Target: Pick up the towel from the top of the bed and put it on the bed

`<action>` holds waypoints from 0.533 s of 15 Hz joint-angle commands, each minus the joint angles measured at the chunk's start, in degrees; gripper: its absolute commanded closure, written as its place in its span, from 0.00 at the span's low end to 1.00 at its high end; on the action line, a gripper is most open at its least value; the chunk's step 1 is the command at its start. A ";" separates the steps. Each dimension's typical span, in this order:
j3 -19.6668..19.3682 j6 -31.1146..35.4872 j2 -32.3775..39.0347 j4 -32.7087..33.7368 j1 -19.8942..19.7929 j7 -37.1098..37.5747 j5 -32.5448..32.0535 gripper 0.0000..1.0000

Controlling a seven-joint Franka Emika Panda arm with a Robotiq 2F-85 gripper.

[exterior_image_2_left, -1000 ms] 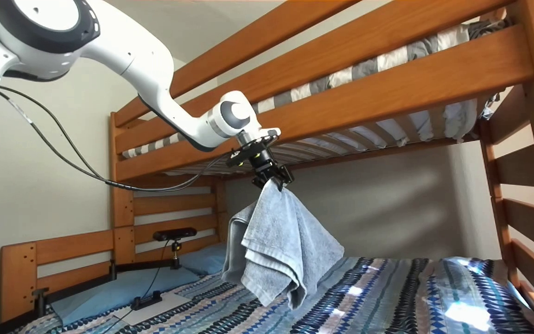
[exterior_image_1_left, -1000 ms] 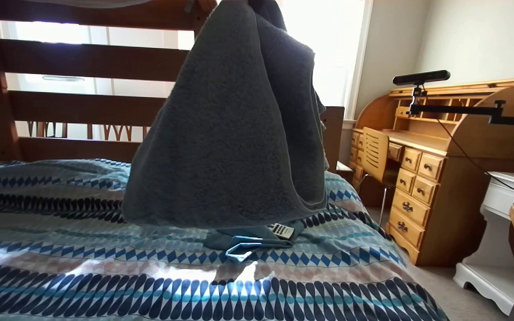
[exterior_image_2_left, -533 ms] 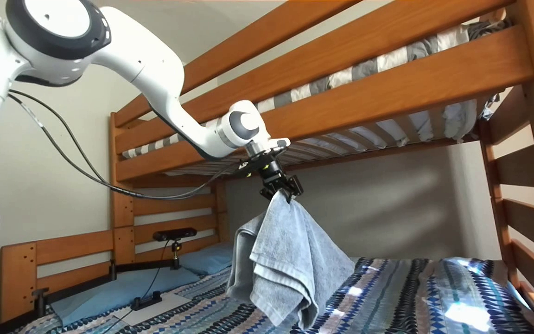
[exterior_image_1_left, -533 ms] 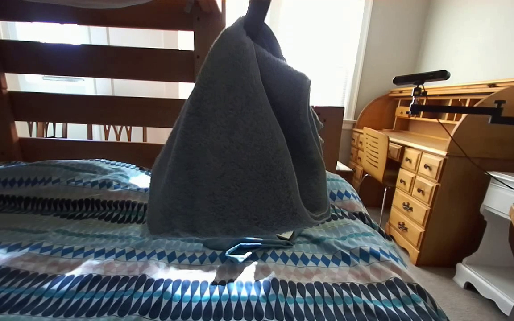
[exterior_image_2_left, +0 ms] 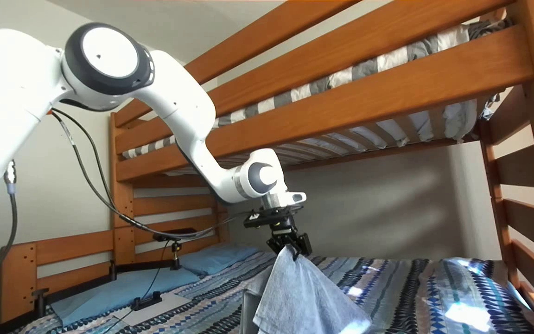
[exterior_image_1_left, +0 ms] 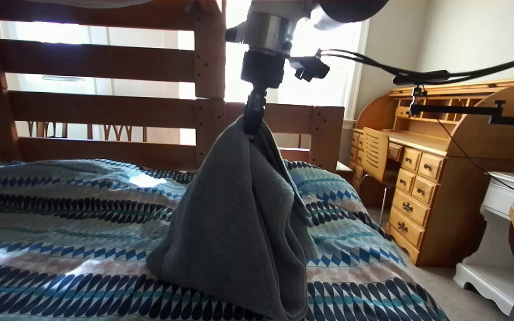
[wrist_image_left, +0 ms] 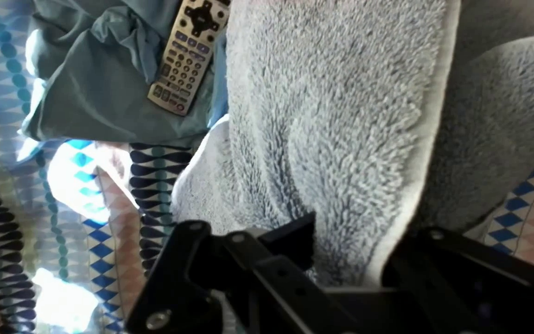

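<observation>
The slate-grey towel (exterior_image_1_left: 234,232) hangs from my gripper (exterior_image_1_left: 252,129) over the bed. It also shows in an exterior view (exterior_image_2_left: 304,301), its lower end cut off there by the frame. My gripper (exterior_image_2_left: 291,253) is shut on the towel's top and points down. In the wrist view the towel (wrist_image_left: 341,116) runs between the fingers of my gripper (wrist_image_left: 348,253). The bed has orange-brown wooden rails (exterior_image_1_left: 105,107) and a zigzag-striped bedspread (exterior_image_1_left: 83,254). Whether the towel's lowest edge touches the bedspread I cannot tell.
A blue-grey cloth (wrist_image_left: 95,97) with a remote (wrist_image_left: 188,60) lies on the bed, hidden behind the towel in an exterior view. The upper bunk rail (exterior_image_2_left: 364,97) runs above. A camera on a stand (exterior_image_2_left: 175,248) and pillows (exterior_image_2_left: 128,287) are at one end. A roll-top desk (exterior_image_1_left: 417,187) stands beside.
My gripper and the towel have come down towards the bed, and slightly right in an exterior view. The towel's lower edge now covers bedspread nearer that camera. The grip on the towel stays.
</observation>
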 commanded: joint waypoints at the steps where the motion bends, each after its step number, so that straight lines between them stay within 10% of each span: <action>1: 0.18 0.95 3.35 -0.69 -0.05 -1.72 3.03 0.97; 8: -2.05 4.52 8.86 -2.65 -1.51 -3.09 2.49 0.97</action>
